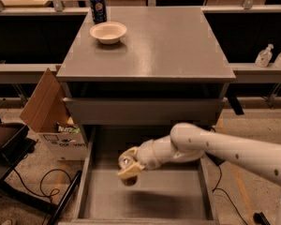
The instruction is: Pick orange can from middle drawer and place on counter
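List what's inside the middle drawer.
The drawer holds only the orange can, gripped by the hand over bare grey floor. The arm hides the back right part of the floor.
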Tool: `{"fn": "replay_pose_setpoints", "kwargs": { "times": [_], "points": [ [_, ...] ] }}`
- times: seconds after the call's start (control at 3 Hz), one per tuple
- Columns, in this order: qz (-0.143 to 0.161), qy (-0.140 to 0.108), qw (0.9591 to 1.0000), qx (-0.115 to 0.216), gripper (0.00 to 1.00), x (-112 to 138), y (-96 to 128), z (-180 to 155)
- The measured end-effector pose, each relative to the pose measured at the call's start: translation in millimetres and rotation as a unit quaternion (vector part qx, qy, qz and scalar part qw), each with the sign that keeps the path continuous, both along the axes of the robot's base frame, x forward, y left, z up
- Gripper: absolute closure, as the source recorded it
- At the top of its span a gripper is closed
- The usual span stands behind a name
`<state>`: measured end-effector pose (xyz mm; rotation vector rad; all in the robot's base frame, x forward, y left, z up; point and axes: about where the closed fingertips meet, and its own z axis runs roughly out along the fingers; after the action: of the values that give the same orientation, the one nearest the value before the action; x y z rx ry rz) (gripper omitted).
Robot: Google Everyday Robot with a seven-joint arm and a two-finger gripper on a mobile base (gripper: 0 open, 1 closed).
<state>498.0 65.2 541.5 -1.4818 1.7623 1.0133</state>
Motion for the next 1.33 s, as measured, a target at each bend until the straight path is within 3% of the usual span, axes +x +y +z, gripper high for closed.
{"fn": "replay_pose_setpoints", "kwargs": {
  "times": [0.33,0.67,1.0,1.33],
  "points": [
    [-0.062,-0.01,0.9975,-0.031,1.0,83,-59,161],
    [-0.086,0.003,0.9955,-0.04,1.0,112,-91,247],
    [-0.086,-0.016,0.9946,-0.056,1.0,107,-124,340],
    [-0.084,-0.019,0.9948,-0.054,1.0,79,-162,430]
  ]
}}
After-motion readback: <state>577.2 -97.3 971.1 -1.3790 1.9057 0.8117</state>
